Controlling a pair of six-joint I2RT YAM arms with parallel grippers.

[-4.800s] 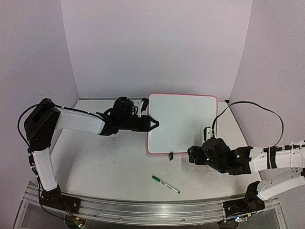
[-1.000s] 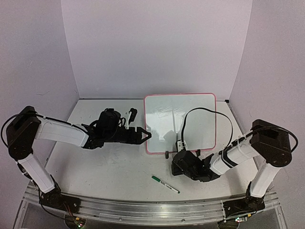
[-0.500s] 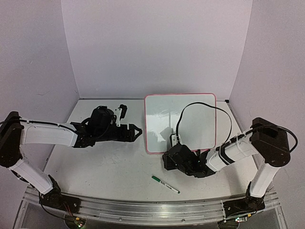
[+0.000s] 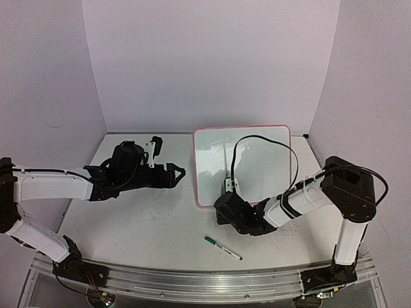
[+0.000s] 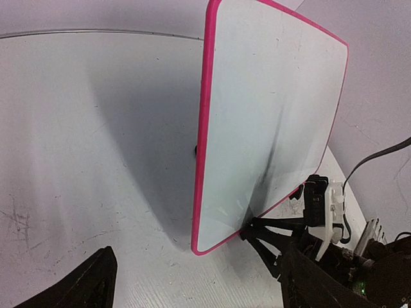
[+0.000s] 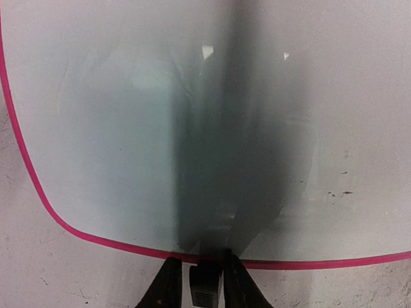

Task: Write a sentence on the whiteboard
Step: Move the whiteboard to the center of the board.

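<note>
The whiteboard [image 4: 257, 168] is glossy white with a pink rim and sits at mid table, tilted up and casting a shadow to its left. No sentence is in view on its face [image 6: 128, 115]. My right gripper [image 4: 223, 206] is at the board's near edge, and its fingers [image 6: 168, 285] are shut around a small black clip foot [image 6: 207, 290] under the rim. My left gripper [image 4: 179, 172] hangs open a short way left of the board, touching nothing. In the left wrist view the board [image 5: 270, 115] stands ahead of the spread left gripper [image 5: 199, 292].
A green marker [image 4: 223, 248] lies on the table in front of the right gripper. The right arm's black cable [image 4: 257, 142] arcs over the board. Purple walls close in the back and both sides.
My left gripper has drawn back to the left, away from the board, and opened wider. My right gripper slid left along the board's near edge and closed round the clip foot.
</note>
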